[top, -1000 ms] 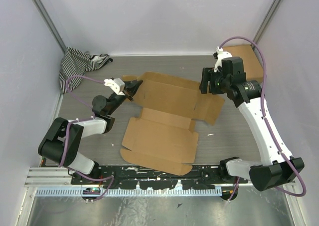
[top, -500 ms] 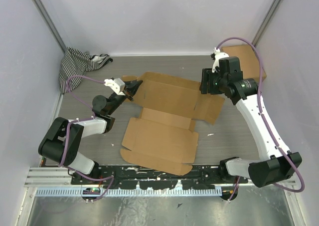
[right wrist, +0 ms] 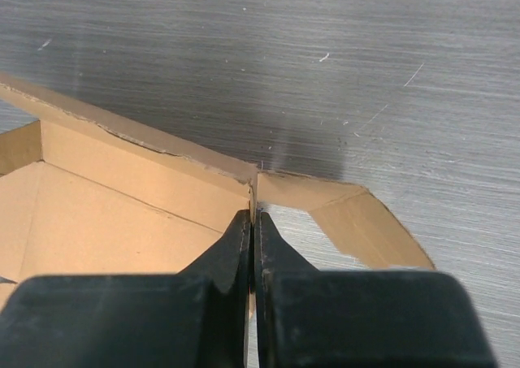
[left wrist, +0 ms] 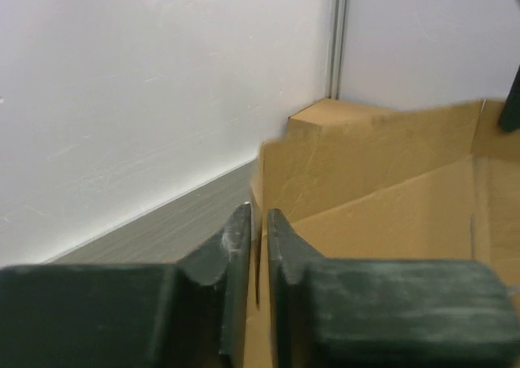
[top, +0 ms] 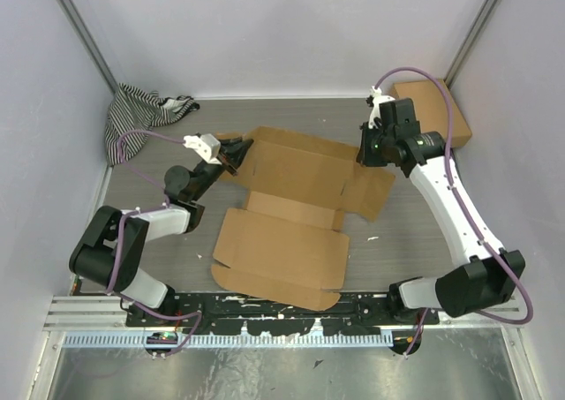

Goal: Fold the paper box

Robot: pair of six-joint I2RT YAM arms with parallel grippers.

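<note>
The paper box (top: 291, 207) is a large brown die-cut sheet in the middle of the table, with its far part held up. Its far panel has the side flaps raised. My left gripper (top: 231, 153) is at the sheet's far left corner. In the left wrist view its fingers (left wrist: 259, 218) stand nearly together, with the upright left flap (left wrist: 341, 161) pinched between them. My right gripper (top: 365, 157) is at the far right corner. In the right wrist view it (right wrist: 253, 220) is shut on the thin upright cardboard wall (right wrist: 146, 140), and a small rounded tab (right wrist: 357, 222) lies just right of the fingers.
A smaller ready-made brown cardboard box (top: 433, 109) sits in the back right corner, behind the right arm. A black-and-white striped cloth (top: 141, 113) is bunched at the back left. White walls close the table on three sides.
My right gripper has gone from wide open to shut on the box's right flap, and the arm has come down slightly. The left gripper has stayed on its flap.
</note>
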